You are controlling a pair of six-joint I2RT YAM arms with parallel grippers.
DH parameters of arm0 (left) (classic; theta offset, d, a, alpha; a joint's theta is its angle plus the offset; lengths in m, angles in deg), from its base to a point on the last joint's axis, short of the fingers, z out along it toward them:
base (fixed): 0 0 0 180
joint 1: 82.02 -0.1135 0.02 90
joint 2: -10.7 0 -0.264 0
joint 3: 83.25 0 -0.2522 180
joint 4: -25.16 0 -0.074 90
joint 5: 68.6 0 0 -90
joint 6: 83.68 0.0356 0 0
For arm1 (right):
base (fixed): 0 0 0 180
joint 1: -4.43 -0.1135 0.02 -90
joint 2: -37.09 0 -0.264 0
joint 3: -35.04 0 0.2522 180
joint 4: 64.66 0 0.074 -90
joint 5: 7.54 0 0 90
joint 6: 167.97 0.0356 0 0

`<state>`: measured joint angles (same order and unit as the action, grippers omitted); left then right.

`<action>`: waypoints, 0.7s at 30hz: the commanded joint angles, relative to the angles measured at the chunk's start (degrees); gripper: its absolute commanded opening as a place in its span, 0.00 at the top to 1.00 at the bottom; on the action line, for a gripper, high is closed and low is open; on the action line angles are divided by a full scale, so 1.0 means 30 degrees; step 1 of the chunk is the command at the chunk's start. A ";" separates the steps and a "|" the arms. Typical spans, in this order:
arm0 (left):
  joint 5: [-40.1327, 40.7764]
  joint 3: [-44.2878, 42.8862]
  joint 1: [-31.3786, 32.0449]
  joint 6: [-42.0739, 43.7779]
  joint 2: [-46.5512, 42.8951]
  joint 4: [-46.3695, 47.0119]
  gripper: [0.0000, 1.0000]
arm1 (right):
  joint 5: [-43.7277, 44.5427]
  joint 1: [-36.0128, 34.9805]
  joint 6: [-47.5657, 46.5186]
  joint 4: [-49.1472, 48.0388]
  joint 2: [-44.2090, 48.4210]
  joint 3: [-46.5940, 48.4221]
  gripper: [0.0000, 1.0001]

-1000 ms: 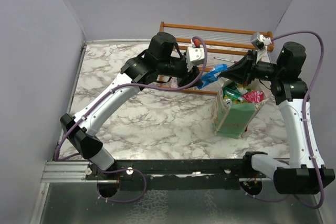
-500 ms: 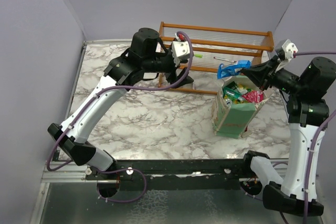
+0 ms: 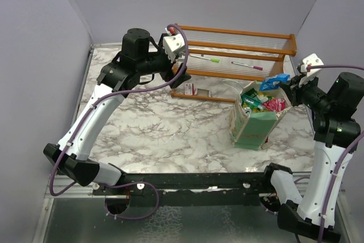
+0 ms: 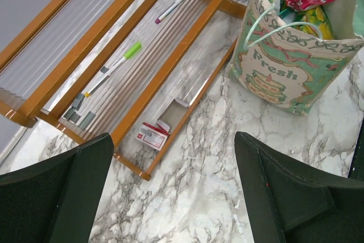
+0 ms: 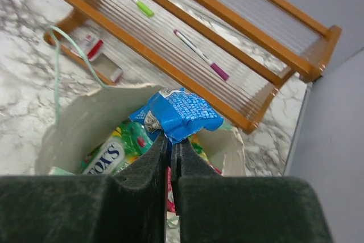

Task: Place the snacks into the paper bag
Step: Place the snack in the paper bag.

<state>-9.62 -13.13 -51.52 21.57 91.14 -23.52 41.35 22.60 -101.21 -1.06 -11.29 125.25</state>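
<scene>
My right gripper (image 5: pixel 170 141) is shut on a crumpled blue bar wrapper (image 5: pixel 180 112), holding it just above the open mouth of the pale-green paper bag (image 5: pixel 74 126). In the top view that wrapper (image 3: pixel 275 80) hangs at the bag's (image 3: pixel 255 129) far right rim, by the right gripper (image 3: pixel 284 85). Inside the bag lie green-and-yellow packets (image 3: pixel 250 102) and a red-pink one (image 3: pixel 276 104). My left gripper (image 4: pixel 176 197) stands open and empty above bare marble, left of the bag (image 4: pixel 284 72); in the top view it (image 3: pixel 175 77) is raised by the rack's left end.
A brown wooden slatted rack (image 3: pixel 239 44) stands behind the bag, carrying a green marker (image 3: pixel 206 58) and a pink pen (image 3: pixel 247 65). A small red-and-white box (image 4: pixel 151 135) lies under the rack's front rail. Purple walls close in on both sides.
The left gripper let go of the blue wrapper, opened wide and drew back to the left. The right gripper, shut on the wrapper, carried it right to over the bag.
</scene>
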 commanded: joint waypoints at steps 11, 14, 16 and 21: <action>0.1059 0.1052 -0.1264 -0.0623 -0.1157 0.0930 0.09 | 0.3270 0.0446 -0.3550 0.4124 -0.0312 -0.0823 0.99; 0.1166 0.1222 -0.1441 -0.0809 -0.1246 0.1043 0.09 | 0.3187 0.0446 -0.3711 0.4532 -0.0520 -0.0682 0.99; 0.1165 0.1409 -0.1558 -0.0937 -0.1364 0.1160 0.09 | 0.3226 0.0446 -0.3867 0.4805 -0.0787 -0.0451 0.99; 0.1029 0.1648 -0.1791 -0.0971 -0.1673 0.1182 0.08 | 0.3480 0.0446 -0.4221 0.5787 -0.1783 0.0180 0.99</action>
<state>-7.41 -8.91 -56.24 19.69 88.63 -21.64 49.99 23.67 -112.21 12.91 -15.00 123.24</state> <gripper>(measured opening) 0.913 0.034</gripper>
